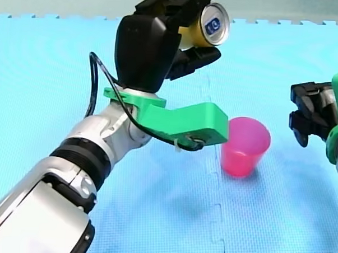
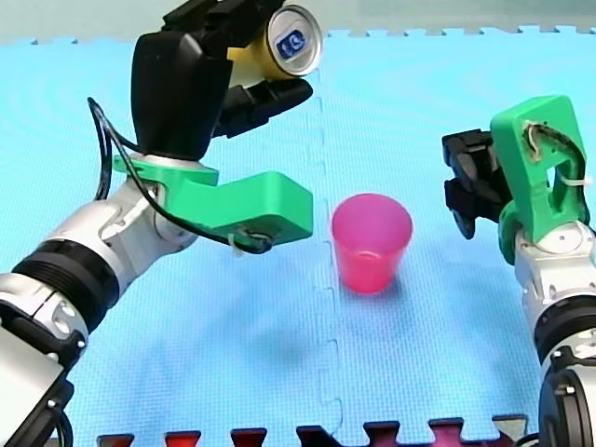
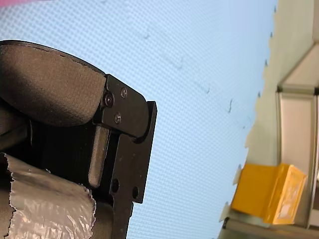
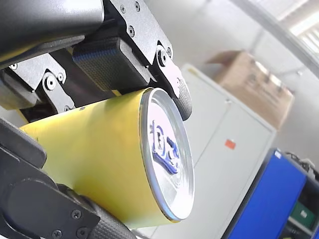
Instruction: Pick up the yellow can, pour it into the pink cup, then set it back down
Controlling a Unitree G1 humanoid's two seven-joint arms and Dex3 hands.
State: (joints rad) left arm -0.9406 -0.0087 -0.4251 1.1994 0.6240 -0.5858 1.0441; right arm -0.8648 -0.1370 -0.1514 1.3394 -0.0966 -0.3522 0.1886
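Observation:
My left hand [image 1: 196, 33] is raised high above the mat and is shut on the yellow can [image 1: 210, 24]. The can is tipped nearly onto its side, its silver top [image 2: 296, 40] facing forward and to the right. It hangs up and to the left of the pink cup [image 2: 371, 242], not over the cup's mouth. The cup stands upright on the blue mat near the middle. The second wrist view shows the can [image 4: 99, 159] close up between the black fingers [image 4: 109, 62]. My right hand [image 2: 470, 186] hovers to the right of the cup and holds nothing.
The blue foam mat [image 1: 59, 71] has a puzzle seam [image 2: 328, 307] running past the cup's left side. A green bracket [image 1: 186, 119] on my left wrist juts close to the cup. An orange box [image 3: 269, 191] lies beyond the mat's edge.

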